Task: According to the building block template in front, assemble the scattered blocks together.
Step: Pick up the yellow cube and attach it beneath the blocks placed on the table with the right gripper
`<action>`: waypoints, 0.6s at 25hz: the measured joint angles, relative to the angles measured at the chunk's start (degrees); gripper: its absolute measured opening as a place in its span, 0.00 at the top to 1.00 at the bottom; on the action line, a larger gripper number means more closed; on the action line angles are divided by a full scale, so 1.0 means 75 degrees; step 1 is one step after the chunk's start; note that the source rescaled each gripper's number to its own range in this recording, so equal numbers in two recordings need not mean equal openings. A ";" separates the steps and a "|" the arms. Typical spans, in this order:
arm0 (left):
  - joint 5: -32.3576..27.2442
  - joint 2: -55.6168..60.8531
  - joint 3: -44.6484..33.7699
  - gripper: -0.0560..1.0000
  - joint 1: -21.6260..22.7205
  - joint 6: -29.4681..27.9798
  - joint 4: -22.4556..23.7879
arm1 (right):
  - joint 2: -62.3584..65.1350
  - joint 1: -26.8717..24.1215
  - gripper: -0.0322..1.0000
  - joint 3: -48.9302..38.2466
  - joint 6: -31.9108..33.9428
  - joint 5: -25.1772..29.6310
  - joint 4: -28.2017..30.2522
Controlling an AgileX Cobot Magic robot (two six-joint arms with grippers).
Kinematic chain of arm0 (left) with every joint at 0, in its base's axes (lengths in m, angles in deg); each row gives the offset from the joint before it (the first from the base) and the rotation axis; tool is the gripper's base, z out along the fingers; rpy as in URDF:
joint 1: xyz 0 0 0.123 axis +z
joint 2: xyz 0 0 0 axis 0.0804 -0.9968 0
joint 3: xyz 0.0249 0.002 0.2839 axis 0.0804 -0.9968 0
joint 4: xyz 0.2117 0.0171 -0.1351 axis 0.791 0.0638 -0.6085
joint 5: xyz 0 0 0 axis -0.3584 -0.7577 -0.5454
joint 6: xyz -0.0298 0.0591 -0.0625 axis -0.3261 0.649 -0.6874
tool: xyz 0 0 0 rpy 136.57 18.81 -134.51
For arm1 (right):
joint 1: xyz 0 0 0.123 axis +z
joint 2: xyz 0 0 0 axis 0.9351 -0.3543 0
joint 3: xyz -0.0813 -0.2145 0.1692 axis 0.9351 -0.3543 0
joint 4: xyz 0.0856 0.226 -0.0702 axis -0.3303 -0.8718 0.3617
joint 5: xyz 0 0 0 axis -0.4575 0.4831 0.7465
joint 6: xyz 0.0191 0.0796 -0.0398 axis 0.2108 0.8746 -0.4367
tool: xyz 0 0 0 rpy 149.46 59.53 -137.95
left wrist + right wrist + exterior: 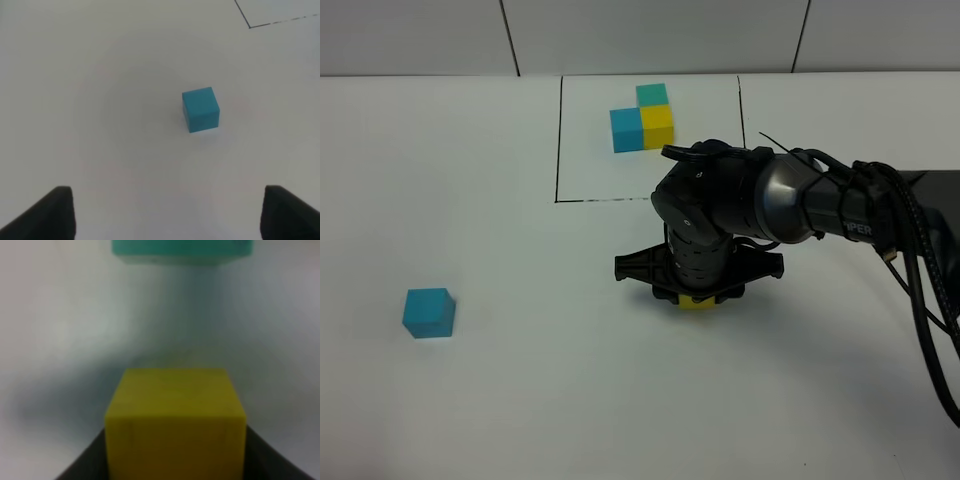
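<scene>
On a white surface [520, 400], the right end effector [697, 296] reaches across the middle and stands closed on the yellow block [697, 301], just in front of the black-lined rectangle [558, 140]; the right wrist view shows dark fingers [85, 465] flanking that block [175, 425] on both sides and meeting its faces; whether the block rests on the surface or hangs just above it cannot be told.

Beyond the held block in that same view sits the teal-green block [181, 251], blurred, with bare surface between the two; from the high camera it is hidden under the arm.

At the far side, inside the rectangle, lies the template [642, 118]: a teal-green cube at the back, a yellow cube in front of it and a blue cube to the yellow one's left, all three touching in an L.

Well apart, toward the left near corner, the sky-blue block [428, 312] stands alone; the left end effector [175, 212] is held back from it, pointing toward it, with its jaws spread wide and nothing between them; the block [200, 109] sits ahead of the two fingertips [62, 212], clear of both, and a corner of the rectangle shows beyond it.
</scene>
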 joint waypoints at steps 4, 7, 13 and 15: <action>0.0000 0.0000 0.0000 0.14 0.0000 0.0000 0.0000 | -0.0106 -0.0153 0.96 0.0000 0.0017 -0.0102 0.0027; 0.0000 0.0000 0.0000 0.14 0.0000 0.0000 0.0000 | -0.0137 -0.0231 0.96 0.0006 0.0028 -0.0231 0.0044; 0.0000 0.0000 0.0000 0.14 0.0000 0.0000 0.0000 | -0.0152 -0.0275 0.96 0.0015 0.0028 -0.0465 0.0095; 0.0000 0.0000 0.0000 0.14 0.0000 0.0000 0.0000 | -0.0165 -0.0275 0.96 0.0023 0.0028 -0.0507 0.0109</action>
